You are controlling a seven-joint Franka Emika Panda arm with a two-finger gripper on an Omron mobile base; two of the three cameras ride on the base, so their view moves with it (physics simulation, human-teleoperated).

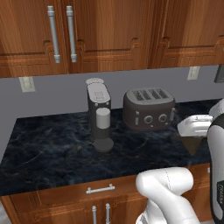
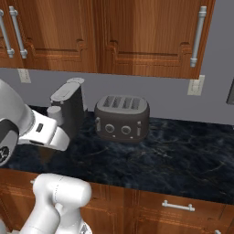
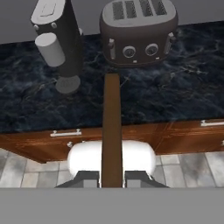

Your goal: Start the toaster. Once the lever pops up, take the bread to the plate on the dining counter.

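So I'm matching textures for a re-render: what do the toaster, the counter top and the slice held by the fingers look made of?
The dark grey rounded toaster looks like matte metal or plastic, with a dull sheen. The black counter top looks like polished marble with pale veins. The flat brown slice between the fingers looks like evenly toasted bread, with no visible grain.

Brown wooden wall cabinets [image 1: 109, 35] with long silver handles [image 1: 53, 34] hang above a grey wall [image 1: 57, 94] that carries pale outlets [image 1: 27, 84]. Below runs a black marbled counter [image 1: 57, 148] over wooden drawers with silver pulls [image 1: 100, 189]. A tall grey coffee machine [image 1: 99, 114] stands on the counter, and grey floor tiles [image 3: 26, 173] lie in front of the cabinets.
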